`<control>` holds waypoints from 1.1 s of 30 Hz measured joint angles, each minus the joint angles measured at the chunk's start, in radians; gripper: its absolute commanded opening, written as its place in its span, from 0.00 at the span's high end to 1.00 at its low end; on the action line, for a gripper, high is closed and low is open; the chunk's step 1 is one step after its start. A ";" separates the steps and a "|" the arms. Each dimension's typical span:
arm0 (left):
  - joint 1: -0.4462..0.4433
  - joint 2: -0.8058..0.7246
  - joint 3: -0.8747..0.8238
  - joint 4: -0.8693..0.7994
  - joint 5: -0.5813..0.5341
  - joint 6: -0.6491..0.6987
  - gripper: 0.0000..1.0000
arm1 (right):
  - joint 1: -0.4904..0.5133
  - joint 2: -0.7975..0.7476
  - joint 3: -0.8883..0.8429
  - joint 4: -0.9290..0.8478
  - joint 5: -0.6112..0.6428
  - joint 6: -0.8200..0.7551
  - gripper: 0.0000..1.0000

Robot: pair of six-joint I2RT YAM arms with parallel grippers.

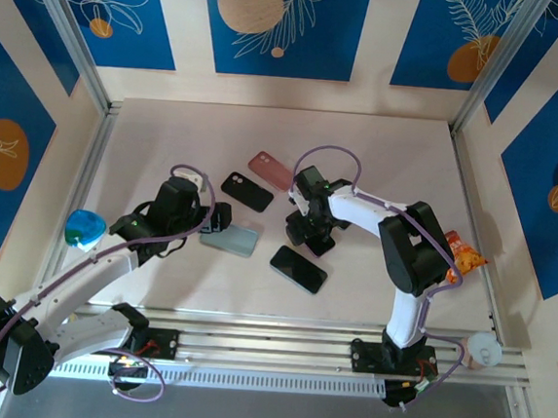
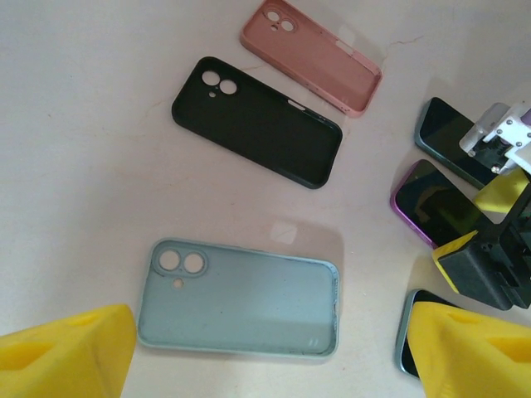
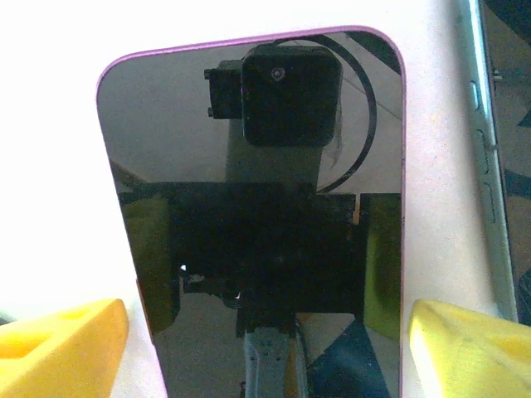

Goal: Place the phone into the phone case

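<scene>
Near the bench [image 1: 391, 160] centre, the left arm stretches forward, left end effector [image 2: 270, 332] wide open, empty, over the blue case [image 2: 241, 298]; the right end effector [image 3: 265, 319] points down, open, astride the purple phone [image 3: 249, 207].

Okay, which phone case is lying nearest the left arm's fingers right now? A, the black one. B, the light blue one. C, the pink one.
B: in the left wrist view the light blue case lies just ahead of the left fingers, with the black case and the pink case farther off.
</scene>
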 measured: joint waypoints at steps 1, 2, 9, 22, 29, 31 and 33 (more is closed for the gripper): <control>0.000 0.000 0.000 0.000 0.000 0.005 0.15 | 0.000 0.001 0.000 0.000 0.000 0.000 0.17; 0.000 0.001 0.000 0.000 0.000 0.008 0.16 | 0.001 0.003 0.000 0.000 0.000 -0.001 0.17; 0.000 0.016 0.000 0.000 0.001 0.009 0.15 | 0.002 0.014 0.000 0.001 0.003 0.000 0.13; 0.000 0.065 0.000 0.010 0.039 0.016 0.20 | 0.016 0.009 -0.007 0.009 0.012 0.000 0.34; 0.000 0.129 0.000 0.050 0.084 0.016 0.28 | 0.023 -0.021 -0.039 0.045 0.033 -0.009 0.34; 0.000 0.151 0.000 0.062 0.101 0.016 0.29 | 0.023 -0.030 -0.041 0.047 0.033 -0.019 0.33; 0.000 0.176 0.002 0.073 0.122 0.019 0.28 | 0.023 -0.048 -0.041 0.050 0.032 -0.029 0.34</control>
